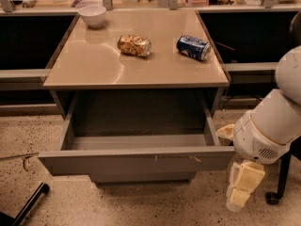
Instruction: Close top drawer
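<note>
The top drawer [136, 160] is a wide grey metal drawer, pulled far out of the cabinet and empty inside. Its flat front has small pale scratch marks near the upper edge. My gripper [241, 188] hangs at the lower right, just beyond the drawer front's right end and slightly below it, with pale yellowish fingers [247, 177] pointing down. It holds nothing and does not touch the drawer.
The beige cabinet top [94, 65] carries a white bowl [92, 15], a gold-orange can and a blue can [193, 47] lying on its side. A lower drawer front [141, 178] shows under the open one. A black chair leg [28, 205] is at the lower left, a wheel [272, 197] at the right.
</note>
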Action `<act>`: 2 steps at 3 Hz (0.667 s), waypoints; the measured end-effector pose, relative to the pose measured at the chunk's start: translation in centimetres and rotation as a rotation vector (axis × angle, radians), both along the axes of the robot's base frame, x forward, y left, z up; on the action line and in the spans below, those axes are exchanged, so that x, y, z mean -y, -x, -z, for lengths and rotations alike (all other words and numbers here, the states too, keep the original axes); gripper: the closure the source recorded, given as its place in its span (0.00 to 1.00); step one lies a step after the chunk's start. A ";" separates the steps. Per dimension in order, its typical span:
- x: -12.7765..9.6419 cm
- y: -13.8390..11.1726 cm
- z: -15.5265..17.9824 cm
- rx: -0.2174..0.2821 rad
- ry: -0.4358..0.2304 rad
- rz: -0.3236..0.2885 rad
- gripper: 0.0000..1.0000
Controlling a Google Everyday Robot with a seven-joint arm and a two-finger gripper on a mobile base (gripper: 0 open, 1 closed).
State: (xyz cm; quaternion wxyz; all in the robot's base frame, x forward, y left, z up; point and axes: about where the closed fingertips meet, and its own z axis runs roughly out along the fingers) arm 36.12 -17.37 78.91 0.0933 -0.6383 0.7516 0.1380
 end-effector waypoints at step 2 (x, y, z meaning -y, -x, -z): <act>-3.7 -0.4 6.0 -0.006 -0.035 -0.160 0.00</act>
